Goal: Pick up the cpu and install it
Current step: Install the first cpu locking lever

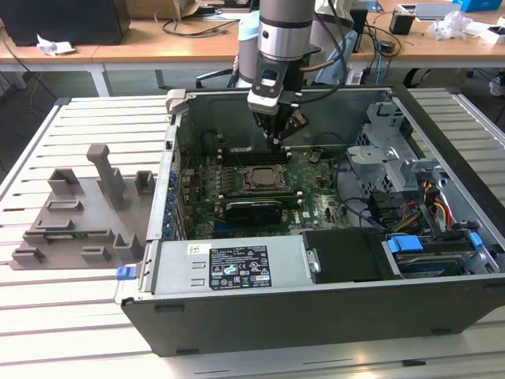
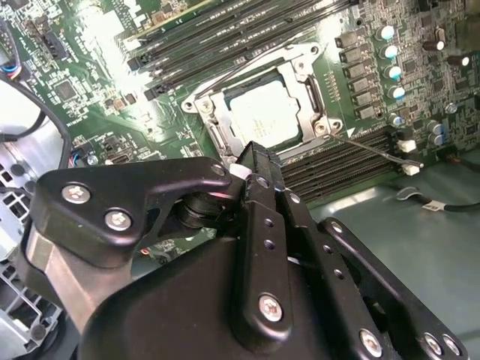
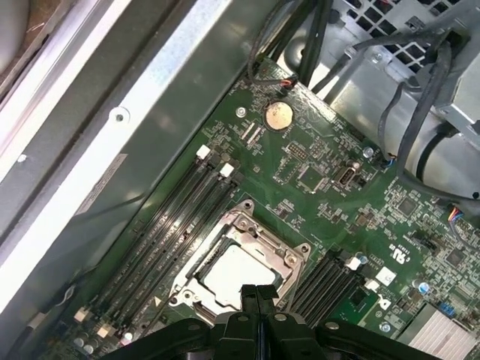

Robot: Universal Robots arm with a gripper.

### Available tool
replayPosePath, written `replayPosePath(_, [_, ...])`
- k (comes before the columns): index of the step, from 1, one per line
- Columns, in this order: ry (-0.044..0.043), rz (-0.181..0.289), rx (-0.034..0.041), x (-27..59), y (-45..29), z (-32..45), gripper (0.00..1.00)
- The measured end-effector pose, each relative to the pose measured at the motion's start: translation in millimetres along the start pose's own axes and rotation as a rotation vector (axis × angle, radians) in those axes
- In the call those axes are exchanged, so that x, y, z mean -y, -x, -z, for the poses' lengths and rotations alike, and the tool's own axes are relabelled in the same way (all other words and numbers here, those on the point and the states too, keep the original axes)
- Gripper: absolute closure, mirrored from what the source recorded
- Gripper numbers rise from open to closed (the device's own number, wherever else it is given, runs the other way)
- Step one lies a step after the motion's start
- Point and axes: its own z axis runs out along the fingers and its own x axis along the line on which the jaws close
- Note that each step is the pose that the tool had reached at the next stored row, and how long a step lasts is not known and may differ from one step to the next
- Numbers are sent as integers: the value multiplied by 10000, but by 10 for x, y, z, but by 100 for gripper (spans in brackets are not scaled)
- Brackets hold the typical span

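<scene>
Hovering just above the socket frame (image 3: pixel 274 236), the gripper (image 3: pixel 255 294) has its fingers pressed together, holding nothing. The cpu (image 3: pixel 225 277) already lies inside that frame. Seating looks done; any further move, I judge, demands staying clear of the frame.

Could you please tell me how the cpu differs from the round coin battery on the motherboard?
The cpu is square and silvery-grey; the coin battery is round and golden. The cpu is larger and sits inside a metal socket frame; the coin battery stands apart without one. Both lie flat on the green motherboard.
</scene>
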Motion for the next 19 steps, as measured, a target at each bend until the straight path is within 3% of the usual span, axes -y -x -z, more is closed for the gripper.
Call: replayPosePath(19, [42,1265,84,0,0,0,89])
